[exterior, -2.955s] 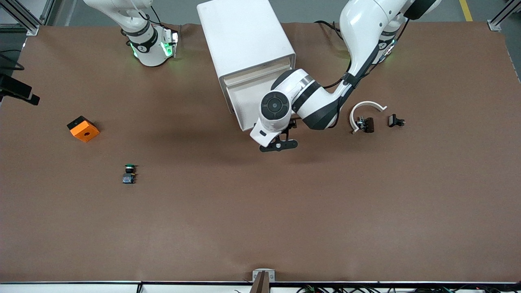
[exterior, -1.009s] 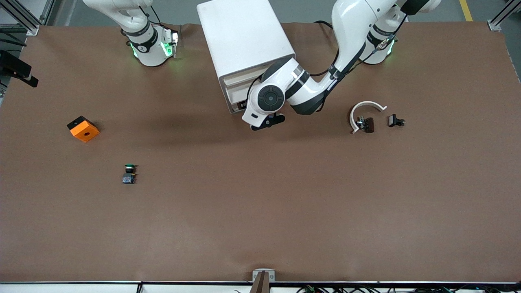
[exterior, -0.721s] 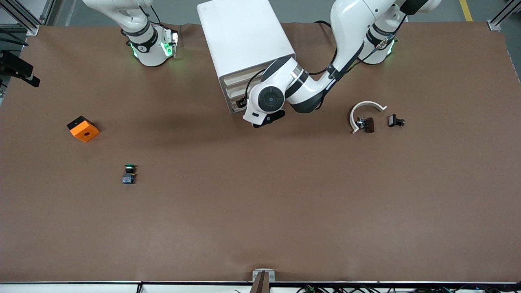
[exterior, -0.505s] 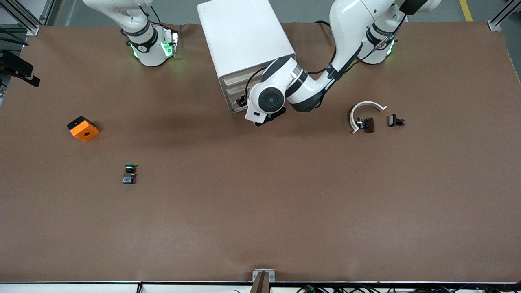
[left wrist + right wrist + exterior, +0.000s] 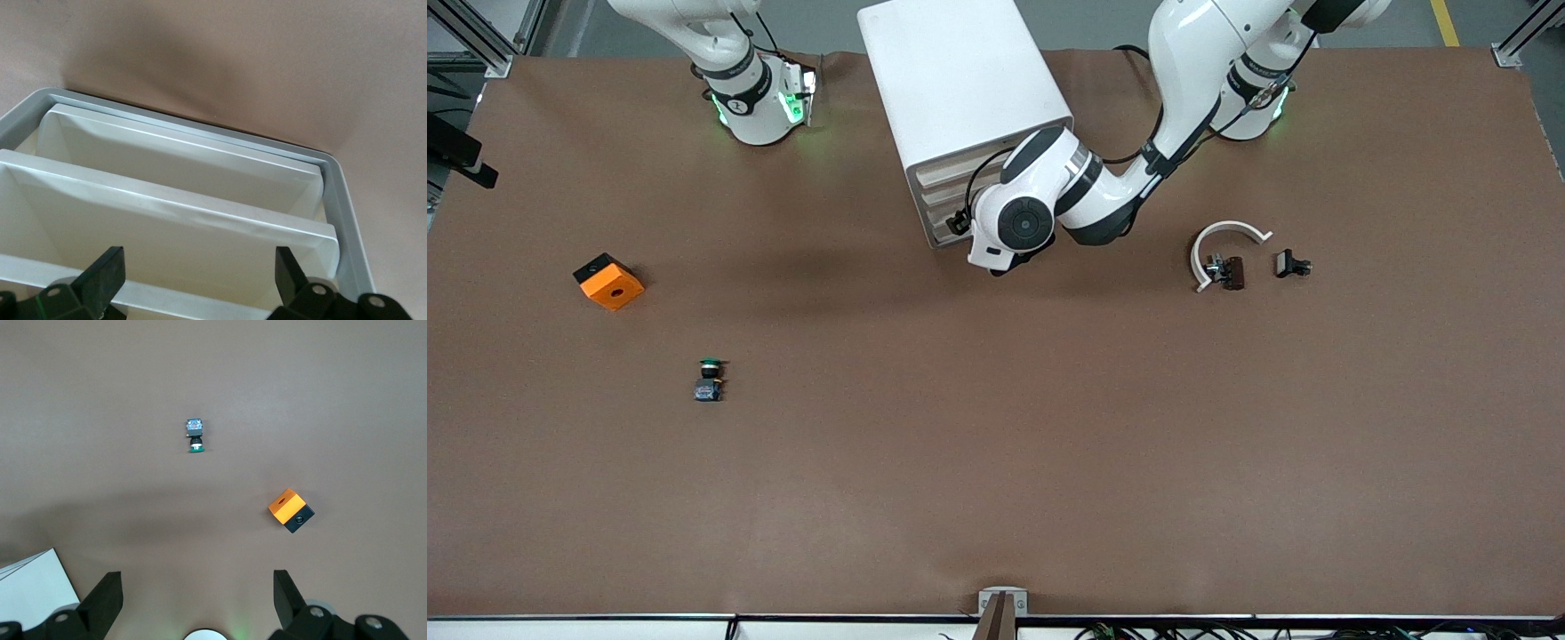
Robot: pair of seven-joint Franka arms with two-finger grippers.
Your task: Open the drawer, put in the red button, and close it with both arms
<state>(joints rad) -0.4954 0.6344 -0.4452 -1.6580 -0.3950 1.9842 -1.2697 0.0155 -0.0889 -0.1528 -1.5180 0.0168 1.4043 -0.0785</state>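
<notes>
Left tool point(image 5: 197, 283) at cabinet point(image 5: 960, 84) front; block point(image 5: 608, 282), button point(image 5: 709, 380) apart.

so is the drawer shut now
Shut: the drawer fronts sit flush in the white cabinet, with the open left gripper at them.

No text, label, brand or number can be read anywhere in these views; the small mark on the black band near the right arm's base is too small to make out.
</notes>
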